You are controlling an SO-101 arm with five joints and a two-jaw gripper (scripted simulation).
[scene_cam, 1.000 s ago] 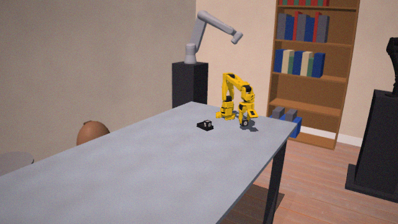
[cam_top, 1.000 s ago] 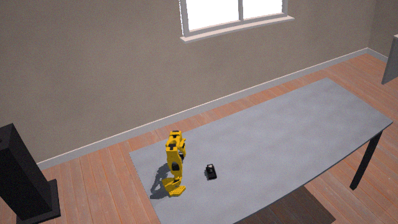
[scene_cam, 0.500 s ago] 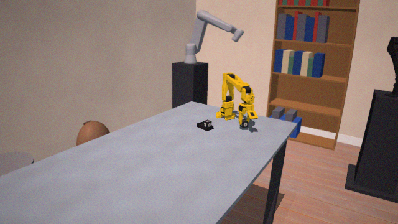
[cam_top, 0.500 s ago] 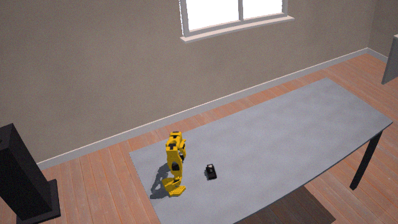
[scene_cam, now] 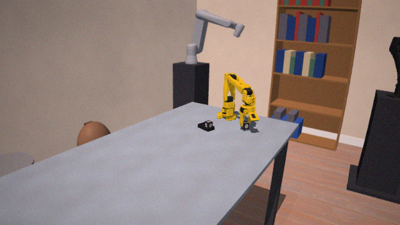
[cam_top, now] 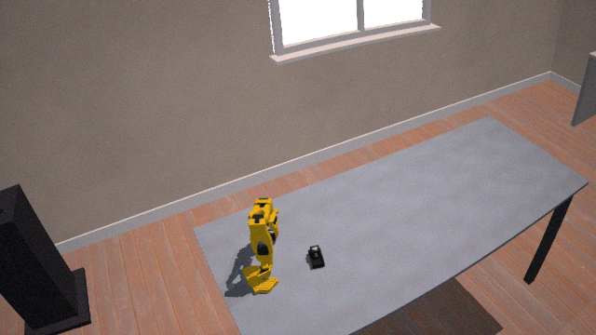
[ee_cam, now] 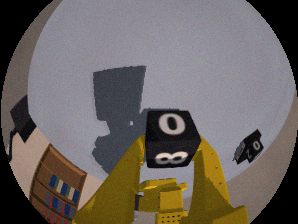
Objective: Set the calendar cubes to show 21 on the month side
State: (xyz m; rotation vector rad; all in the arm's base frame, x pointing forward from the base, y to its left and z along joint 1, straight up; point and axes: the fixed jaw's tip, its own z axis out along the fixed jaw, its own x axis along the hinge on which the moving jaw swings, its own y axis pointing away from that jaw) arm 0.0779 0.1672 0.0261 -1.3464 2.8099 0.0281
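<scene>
1. Table (cam_top: 391,209) (scene_cam: 140,159) (ee_cam: 210,60): smooth, matt top with faint mottling.
2. Arm (cam_top: 261,237) (scene_cam: 234,82) (ee_cam: 210,175): matt, plastic-looking.
3. Floor (cam_top: 140,265) (scene_cam: 315,172): wood planks, visible seams.
4. Bookshelf (scene_cam: 351,62) (ee_cam: 41,169): wood-like, low sheen.
5. Wall (cam_top: 163,93) (scene_cam: 94,56): matt, faintly grainy.
6. Held cube (ee_cam: 172,139): smooth faces, matt.

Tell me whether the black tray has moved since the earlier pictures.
No. In the top and exterior views, the black tray keeps its place against the edges of the table.
</scene>
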